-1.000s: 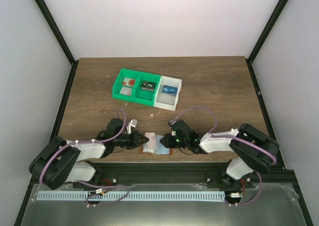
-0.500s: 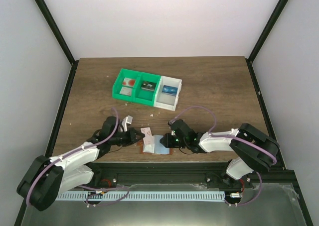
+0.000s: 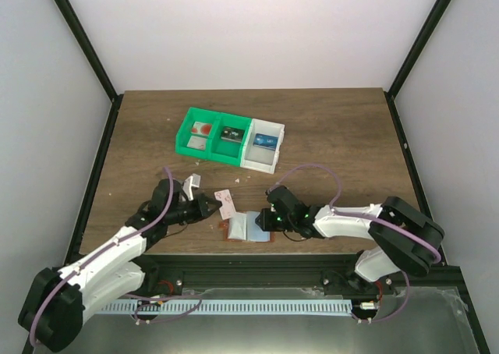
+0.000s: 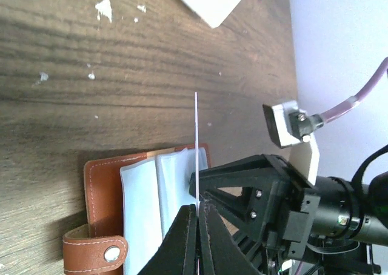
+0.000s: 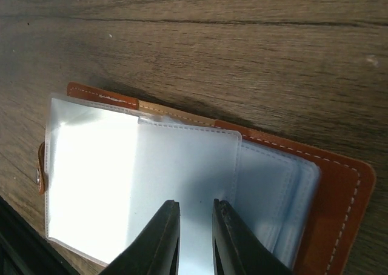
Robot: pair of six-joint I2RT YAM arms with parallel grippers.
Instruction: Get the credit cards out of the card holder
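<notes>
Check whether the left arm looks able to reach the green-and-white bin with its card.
Probably yes: only tabletop lies between the left end effector, holding the pale card, and the bin; the right end effector is aside at the card holder.

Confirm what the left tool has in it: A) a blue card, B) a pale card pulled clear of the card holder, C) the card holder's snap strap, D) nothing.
B: the left tool is shut on a pale card, held apart from the card holder, which lies open under the right tool.
</notes>
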